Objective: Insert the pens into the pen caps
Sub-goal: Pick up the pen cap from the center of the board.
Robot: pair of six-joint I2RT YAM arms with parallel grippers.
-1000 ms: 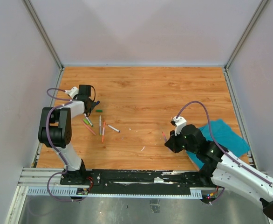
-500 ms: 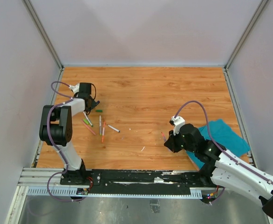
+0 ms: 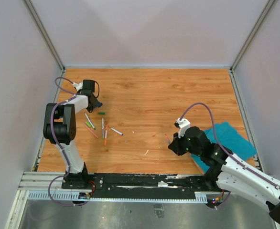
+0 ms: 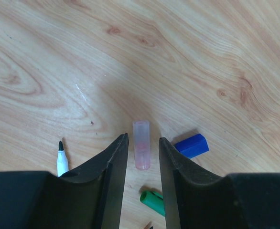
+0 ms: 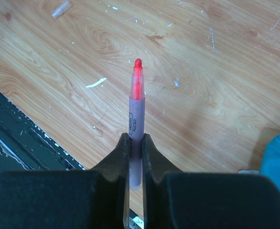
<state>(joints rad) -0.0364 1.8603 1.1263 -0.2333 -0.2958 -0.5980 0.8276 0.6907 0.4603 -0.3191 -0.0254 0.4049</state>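
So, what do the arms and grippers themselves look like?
The left arm and right arm have white links, black joint housings and a looping lilac cable. The left gripper and right gripper each have two matte black, tapered fingers. No markings show.

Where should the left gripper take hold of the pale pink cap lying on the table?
Mid-length, across its narrow width, from above: the pink cap lies flat, lengthwise between the left gripper's open fingers. The blue cap sits close beside one finger.
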